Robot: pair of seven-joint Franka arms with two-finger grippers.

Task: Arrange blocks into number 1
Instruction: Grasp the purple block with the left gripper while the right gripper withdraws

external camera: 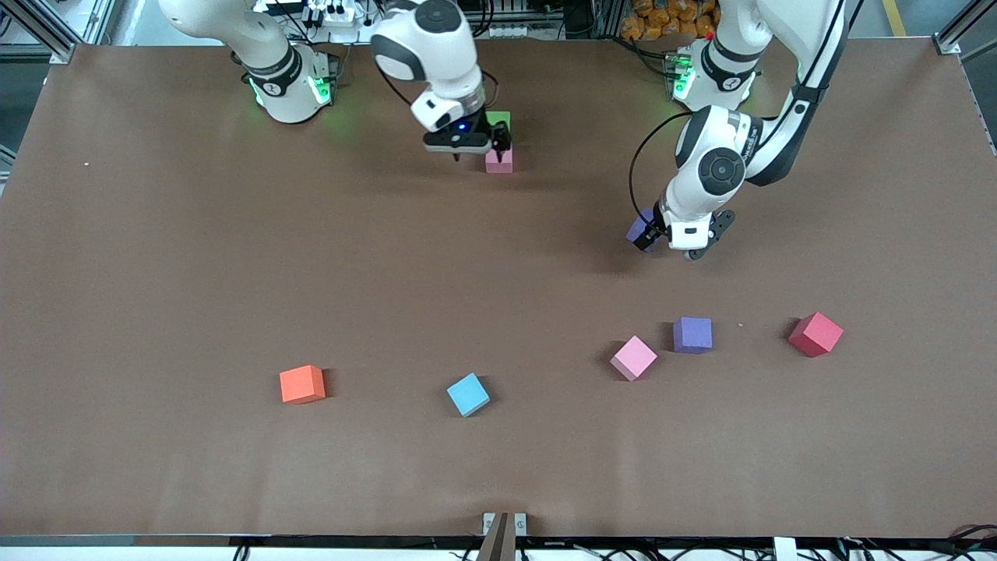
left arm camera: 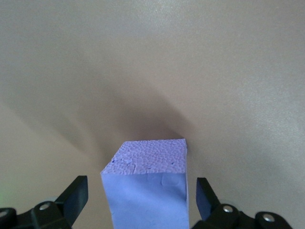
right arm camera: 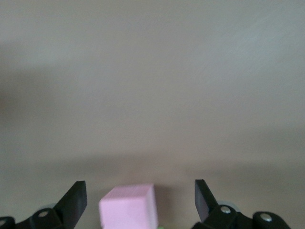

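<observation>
- The right gripper (external camera: 477,148) is seen wide open over a pink block (external camera: 499,161); neither finger touches it, and a green block (external camera: 498,119) lies just beside it, farther from the front camera.
- The left gripper (external camera: 668,238) is spread wide around a purple block (left arm camera: 147,183), with gaps visible at both fingers.
- 5 more blocks are spread nearer the front camera: orange (external camera: 302,384), light blue (external camera: 468,394), pink (external camera: 633,358), purple (external camera: 692,335), red (external camera: 815,334).
</observation>
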